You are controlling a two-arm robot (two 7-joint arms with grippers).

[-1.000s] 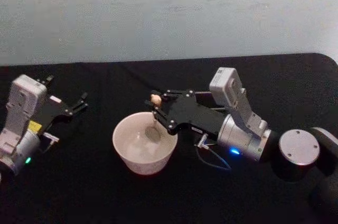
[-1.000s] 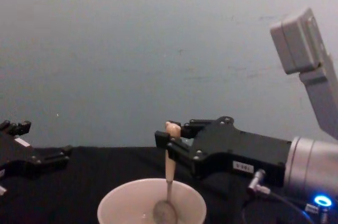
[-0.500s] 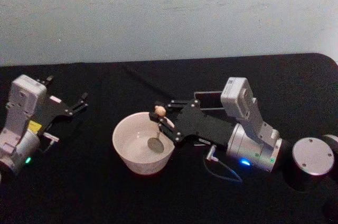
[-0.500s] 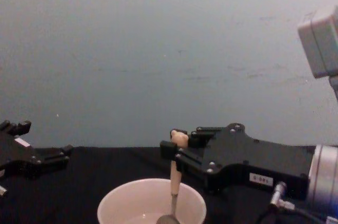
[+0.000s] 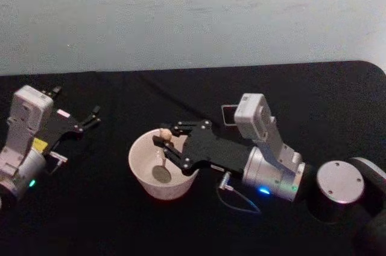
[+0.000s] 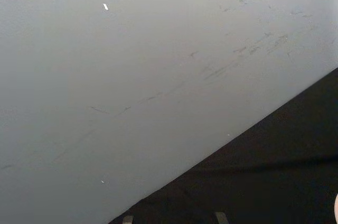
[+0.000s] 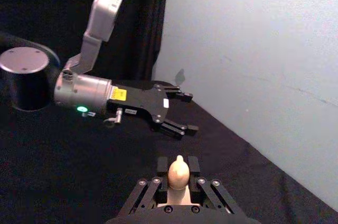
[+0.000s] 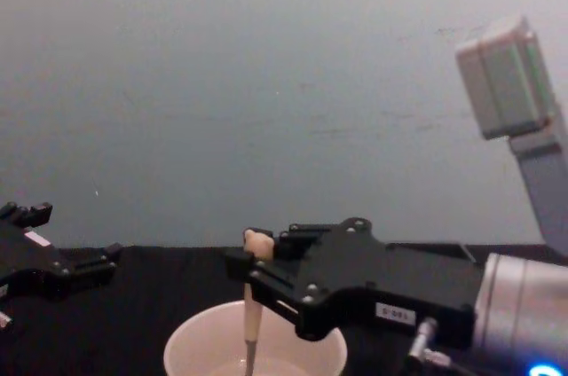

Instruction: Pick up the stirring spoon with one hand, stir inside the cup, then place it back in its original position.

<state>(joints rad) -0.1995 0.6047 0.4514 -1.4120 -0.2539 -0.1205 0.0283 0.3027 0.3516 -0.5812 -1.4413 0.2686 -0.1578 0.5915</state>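
On the left arm's wrist sits a yellow label (image 7: 119, 94), and a white tag (image 8: 395, 312) with dark characters marks the side of the right gripper (image 5: 161, 145). The writing on both is too small to read. That right gripper stretches nearly level over the cup (image 5: 136, 154), its black linked fingers pinching the spoon (image 8: 252, 323) just under the bear-head knob. The spoon hangs almost upright, its pale matte handle running down to a shiny metal bowl low inside the cup. The cup is round, smooth, thick-rimmed and cream. A dark square holder (image 5: 228, 115) stands behind the right arm, partly hidden by it. The left gripper (image 5: 75, 104) hovers low at the left of the black table (image 5: 120, 220), fingers spread and holding nothing.
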